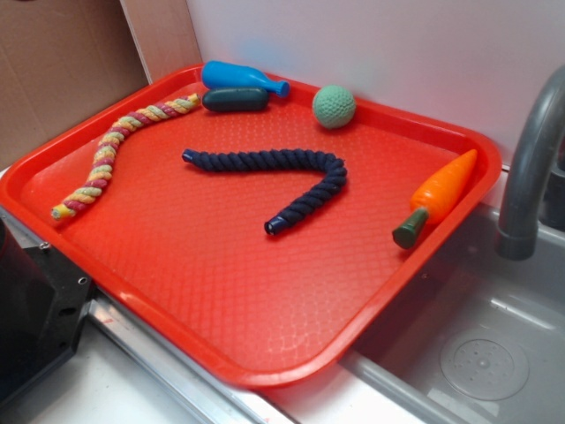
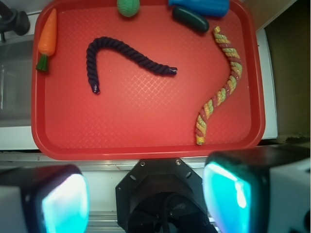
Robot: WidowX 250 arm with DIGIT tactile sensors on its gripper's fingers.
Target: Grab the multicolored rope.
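Observation:
The multicolored rope (image 1: 108, 152), twisted from yellow, pink and pale green strands, lies in a wavy line along the left side of the red tray (image 1: 221, 265). In the wrist view the multicolored rope (image 2: 228, 87) runs down the right side of the tray (image 2: 136, 116). My gripper (image 2: 146, 199) hangs high above the tray's near edge, over the robot's black base. Its two fingers with cyan pads (image 2: 65, 204) stand wide apart with nothing between them. The gripper does not show in the exterior view.
On the tray also lie a thick navy rope (image 1: 265, 161), a toy carrot (image 1: 441, 190), a green ball (image 1: 334, 106), a blue pin (image 1: 234, 77) and a dark green piece (image 1: 235, 99). A grey faucet (image 1: 530, 168) and sink (image 1: 477, 353) are at right.

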